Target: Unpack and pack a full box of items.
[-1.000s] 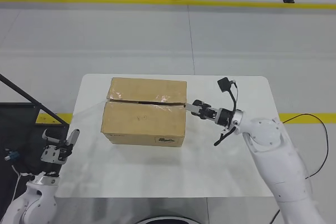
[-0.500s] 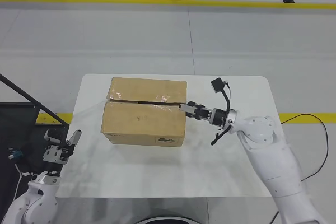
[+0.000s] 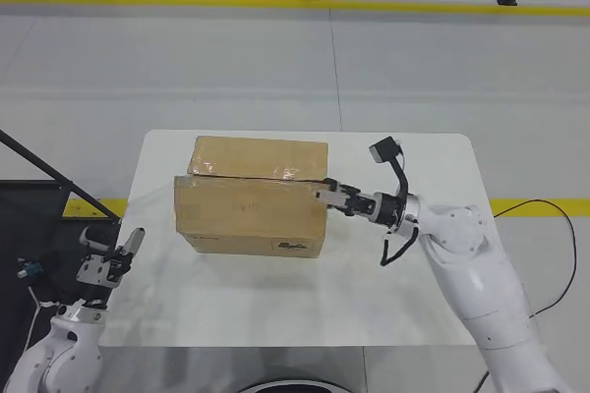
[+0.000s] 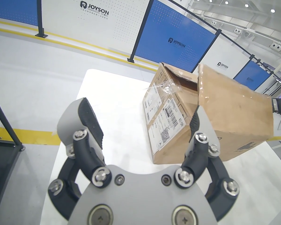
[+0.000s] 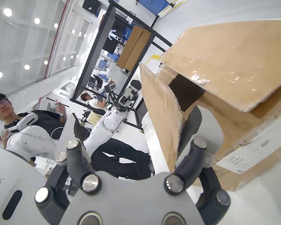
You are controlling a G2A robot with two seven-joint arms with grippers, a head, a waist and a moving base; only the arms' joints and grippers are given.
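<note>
A brown cardboard box (image 3: 261, 157) stands on the white table (image 3: 413, 295), toward the far left. Its near top flap (image 3: 246, 206) is raised off the seam, and its far flap (image 5: 224, 64) lies almost flat. My right gripper (image 3: 328, 195) is at the flap's right end. Its fingers are open, and the raised flap (image 5: 159, 108) stands between them, leaning on one finger (image 5: 194, 122). A dark gap into the box shows under the flaps. My left gripper (image 3: 118, 257) hangs open and holds nothing at the table's left edge, apart from the box (image 4: 168, 118).
A black rack (image 3: 20, 216) stands just left of the table beside my left arm. Bare tabletop lies in front of the box and to its right. Torn clear tape (image 4: 164, 86) clings to the box's left end.
My right gripper has pushed left to the box's seam and tipped the near flap up off the seam. The left arm has barely shifted.
</note>
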